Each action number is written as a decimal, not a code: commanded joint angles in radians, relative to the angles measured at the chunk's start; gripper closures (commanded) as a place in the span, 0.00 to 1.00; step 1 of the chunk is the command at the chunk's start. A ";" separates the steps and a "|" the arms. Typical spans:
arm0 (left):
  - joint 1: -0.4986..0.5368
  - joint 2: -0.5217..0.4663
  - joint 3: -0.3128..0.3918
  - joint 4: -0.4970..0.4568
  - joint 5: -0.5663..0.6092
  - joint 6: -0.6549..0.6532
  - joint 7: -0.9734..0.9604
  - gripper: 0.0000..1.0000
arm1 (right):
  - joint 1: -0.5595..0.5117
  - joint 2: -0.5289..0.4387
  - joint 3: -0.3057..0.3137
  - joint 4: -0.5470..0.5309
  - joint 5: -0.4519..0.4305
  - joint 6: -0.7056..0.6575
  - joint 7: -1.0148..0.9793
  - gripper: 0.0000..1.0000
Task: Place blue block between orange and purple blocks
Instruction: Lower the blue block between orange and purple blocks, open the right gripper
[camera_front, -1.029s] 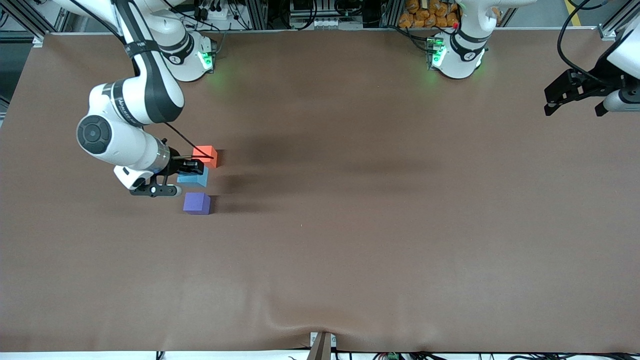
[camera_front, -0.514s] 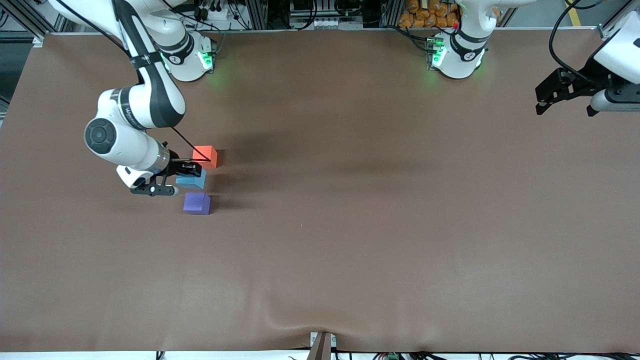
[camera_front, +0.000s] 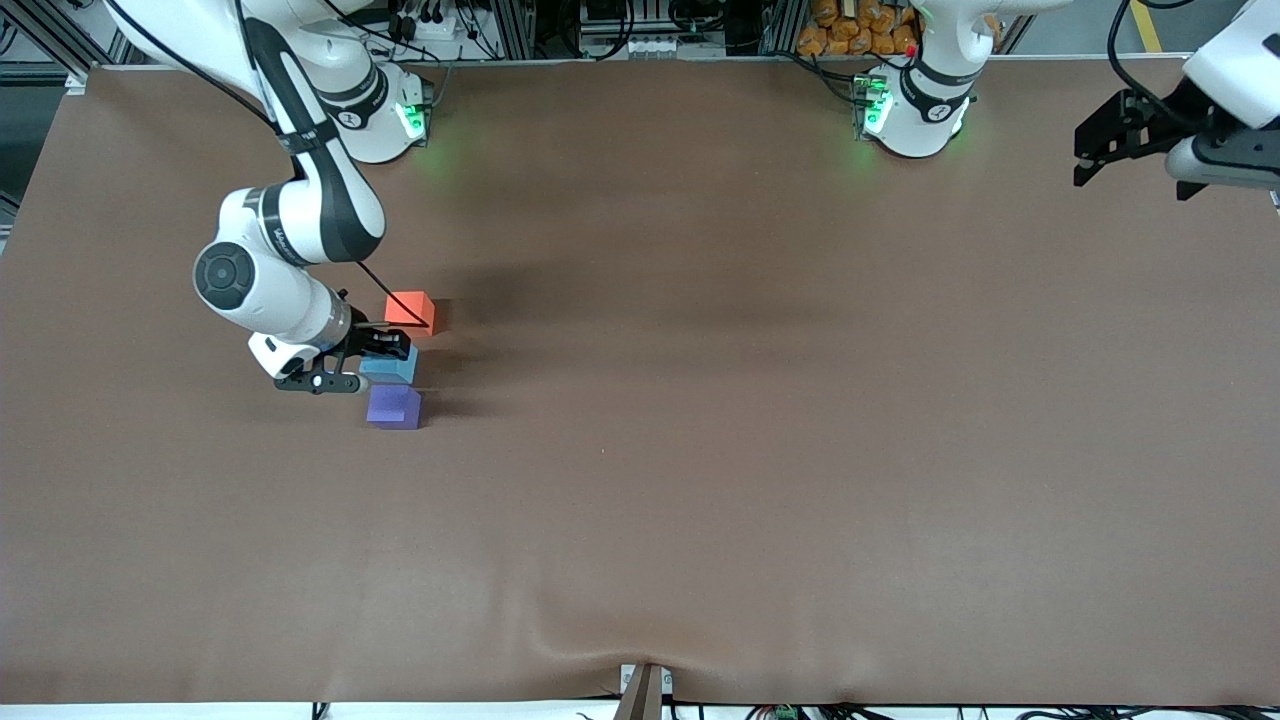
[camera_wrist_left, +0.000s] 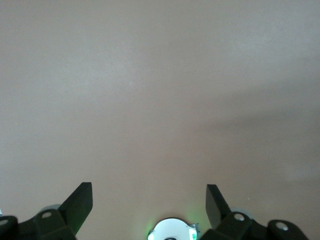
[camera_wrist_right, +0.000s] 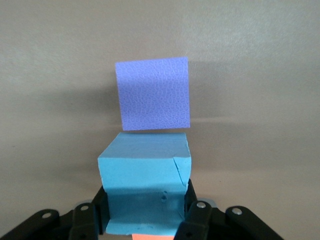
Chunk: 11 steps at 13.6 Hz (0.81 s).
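Observation:
My right gripper (camera_front: 385, 358) is shut on the light sky-blue block (camera_front: 392, 368) and holds it low between the orange block (camera_front: 410, 309) and the purple block (camera_front: 394, 407). In the right wrist view the blue block (camera_wrist_right: 145, 177) sits between my fingers (camera_wrist_right: 192, 212), with the purple block (camera_wrist_right: 152, 93) just past it and a sliver of the orange block (camera_wrist_right: 152, 237) at the frame's edge. I cannot tell whether the blue block touches the table. My left gripper (camera_front: 1130, 145) is open and empty, raised over the left arm's end of the table.
The brown table cover (camera_front: 700, 450) spreads wide. The left wrist view shows bare table (camera_wrist_left: 160, 100) and a white arm base between my open left fingertips (camera_wrist_left: 80, 202). The arm bases (camera_front: 910, 110) stand along the table's edge farthest from the front camera.
My right gripper has carried the blue block a little toward the purple block and lower. My left gripper has risen and drawn back toward its base.

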 joint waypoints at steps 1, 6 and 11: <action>0.020 -0.004 0.002 -0.007 -0.026 -0.012 -0.021 0.00 | -0.007 0.011 0.010 -0.054 -0.013 0.097 -0.015 1.00; 0.041 0.000 0.002 -0.009 -0.018 -0.013 -0.060 0.00 | -0.006 0.038 0.012 -0.076 -0.013 0.166 -0.015 1.00; 0.069 -0.003 0.000 -0.007 -0.017 -0.013 -0.045 0.00 | -0.003 0.061 0.013 -0.096 -0.013 0.212 -0.017 1.00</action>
